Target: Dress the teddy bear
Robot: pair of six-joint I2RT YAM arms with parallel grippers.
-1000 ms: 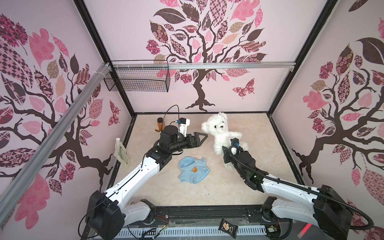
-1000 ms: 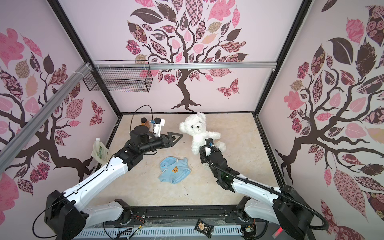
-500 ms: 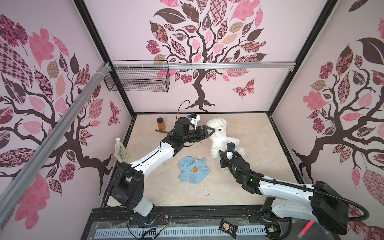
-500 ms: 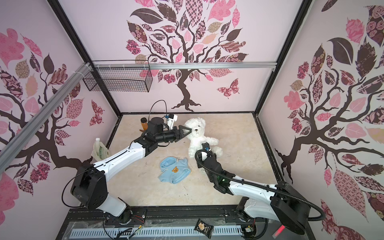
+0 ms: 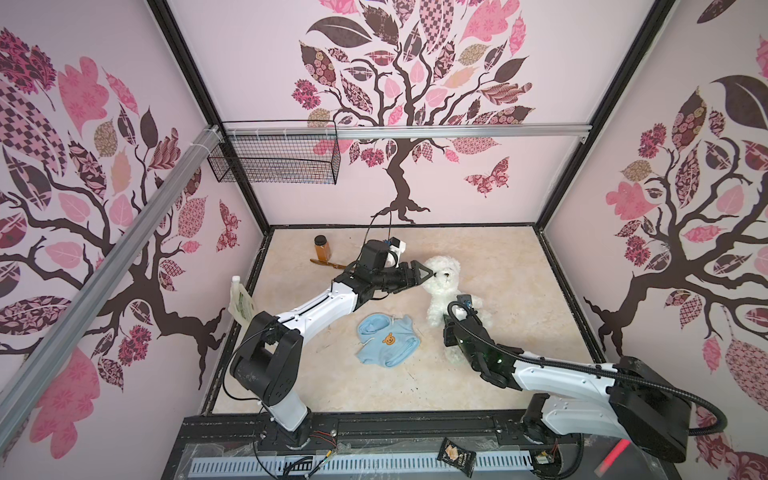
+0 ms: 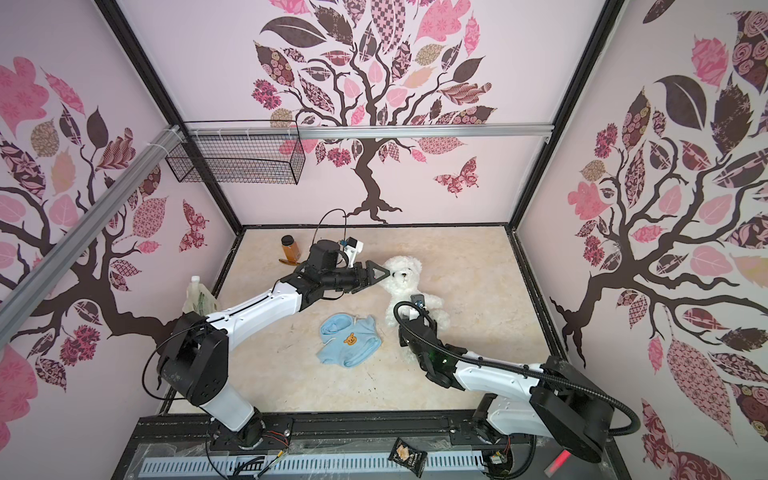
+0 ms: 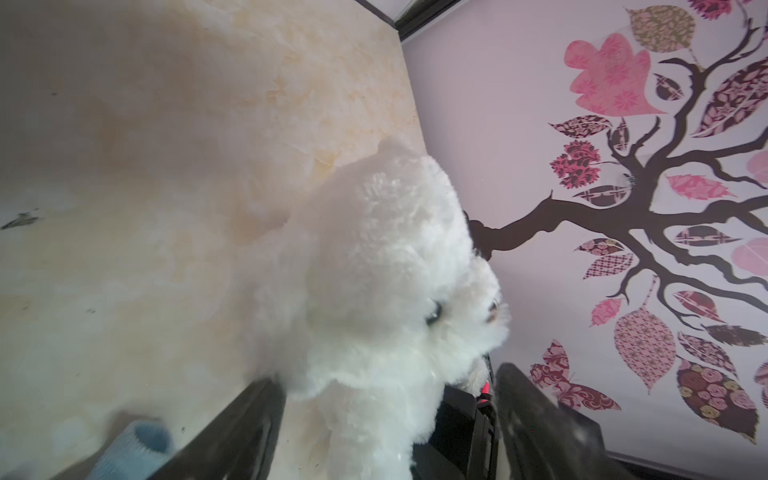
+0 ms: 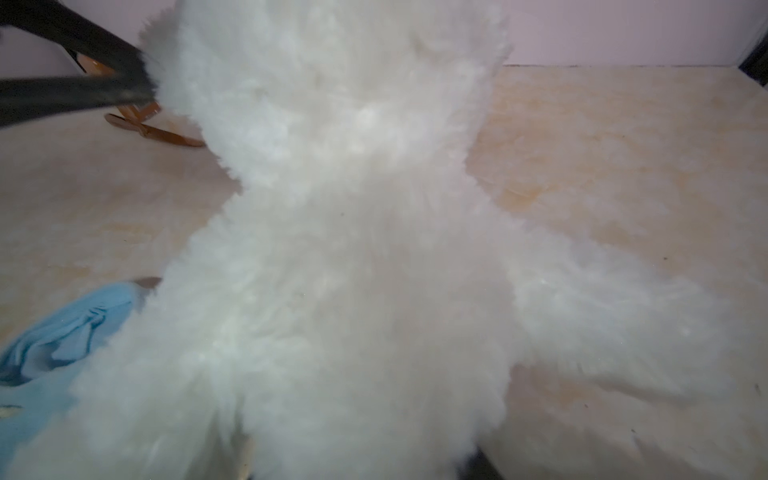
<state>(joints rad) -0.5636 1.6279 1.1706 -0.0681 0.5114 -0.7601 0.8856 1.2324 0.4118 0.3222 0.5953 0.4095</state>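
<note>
The white fluffy teddy bear sits half upright on the floor at centre right in both top views. My left gripper reaches in from the left, open. Its dark fingers stand on either side of the bear's neck in the left wrist view. My right gripper is shut on the bear's lower body. Fur fills the right wrist view and hides the fingers. A light blue hooded shirt with an orange bear-face patch lies flat, front-left of the bear.
An amber jar and a wooden utensil lie at the back left. A pale pouch leans on the left floor edge. A wire basket hangs on the back-left wall. A snack packet sits on the front rail.
My left gripper has moved down and slightly right until its fingers reach the bear's head. The right gripper has kept its hold and moved down, and the bear now sits more upright.
</note>
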